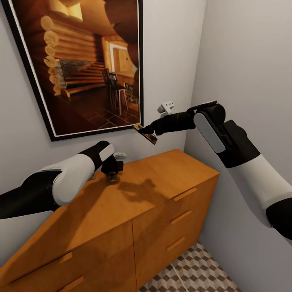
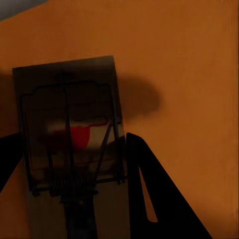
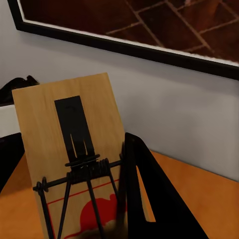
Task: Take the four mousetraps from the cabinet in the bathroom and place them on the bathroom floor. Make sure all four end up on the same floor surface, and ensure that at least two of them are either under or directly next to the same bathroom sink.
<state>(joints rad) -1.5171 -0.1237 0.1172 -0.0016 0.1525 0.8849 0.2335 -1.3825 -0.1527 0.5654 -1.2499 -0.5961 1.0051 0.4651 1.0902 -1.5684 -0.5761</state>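
Note:
My right gripper (image 1: 149, 133) is shut on a tan mousetrap (image 1: 140, 129) and holds it in the air above the orange-brown cabinet (image 1: 162, 174), close to the wall. In the right wrist view the mousetrap (image 3: 69, 144) stands between the black fingers (image 3: 149, 189), showing its wire spring and red mark. My left gripper (image 1: 112, 175) hangs low over the cabinet top near the back wall. In the left wrist view a second mousetrap (image 2: 69, 129) lies in shadow between the fingers (image 2: 149, 189), just above the cabinet top (image 2: 189, 74). The sink is out of view.
A large framed picture (image 1: 81, 61) hangs on the wall behind the cabinet. A grey side wall (image 1: 243, 61) closes the corner on the right. The cube-patterned bathroom floor (image 1: 194, 271) shows in front of the cabinet's drawers (image 1: 178, 219).

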